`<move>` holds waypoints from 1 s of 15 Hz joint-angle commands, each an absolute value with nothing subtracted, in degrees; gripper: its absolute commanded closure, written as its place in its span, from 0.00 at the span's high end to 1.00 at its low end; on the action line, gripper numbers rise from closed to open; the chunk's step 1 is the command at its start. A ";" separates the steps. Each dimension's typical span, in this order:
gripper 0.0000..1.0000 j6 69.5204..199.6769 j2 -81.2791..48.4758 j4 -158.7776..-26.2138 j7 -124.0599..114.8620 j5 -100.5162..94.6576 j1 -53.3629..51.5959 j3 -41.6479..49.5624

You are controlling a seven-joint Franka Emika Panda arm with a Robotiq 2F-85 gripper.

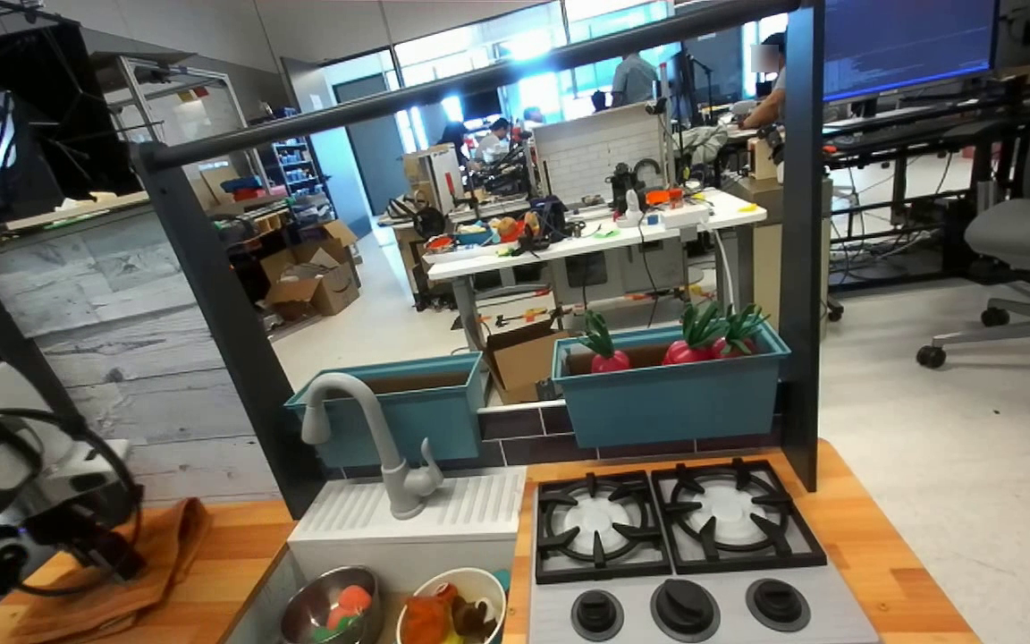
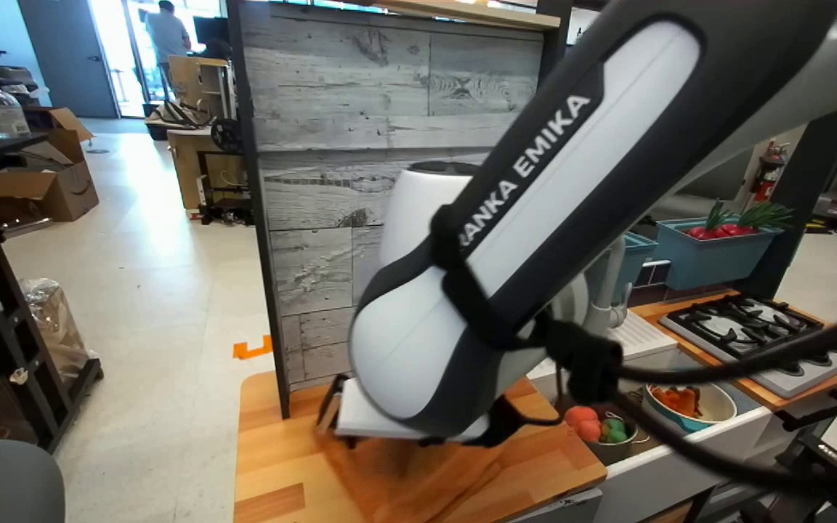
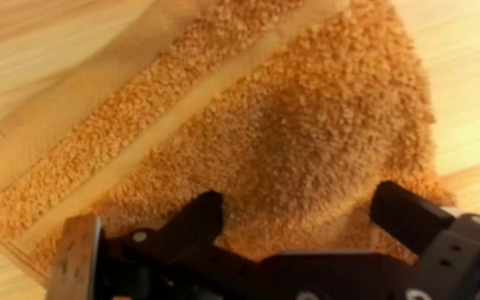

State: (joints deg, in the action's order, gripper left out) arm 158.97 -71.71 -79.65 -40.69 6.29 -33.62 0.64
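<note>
Towel (image 3: 265, 133) lies on the countertop (image 3: 469, 141) beneath the splayed pincer (image 3: 297, 198).

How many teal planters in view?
2: one planter behind the faucet; another planter behind the stove, holding red vegetables. Both appear in both exterior views.

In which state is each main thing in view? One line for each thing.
Black two-fingered gripper: open, gripping nothing
Orange terry towel: lying creased
Round metal bowl: holding red and green pieces
White-lined teal bowl: holding orange pieces
Teal rectangular planter: holding three red, leafy vegetables
Gray gooseneck faucet: no running water visible
Three black stove knobs: settings unclear
</note>
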 commanded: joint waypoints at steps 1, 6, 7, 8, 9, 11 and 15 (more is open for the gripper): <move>1.00 160.41 -74.75 -74.02 -42.73 5.93 -38.45 1.18; 1.00 159.61 -77.98 -76.50 -44.54 8.51 -35.17 2.43; 1.00 159.82 -78.10 -77.61 -46.21 8.78 -34.67 3.59; 1.00 160.05 -76.97 -79.54 -47.35 9.13 -33.41 3.46; 1.00 160.48 -76.40 -80.58 -48.39 9.42 -31.98 3.48; 1.00 161.94 -74.73 -83.75 -49.87 10.63 -28.78 2.84; 1.00 161.64 -74.65 -84.10 -48.60 10.74 -23.78 0.58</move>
State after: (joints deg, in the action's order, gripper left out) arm 160.00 -71.51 -83.63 -49.81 9.85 -26.46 2.31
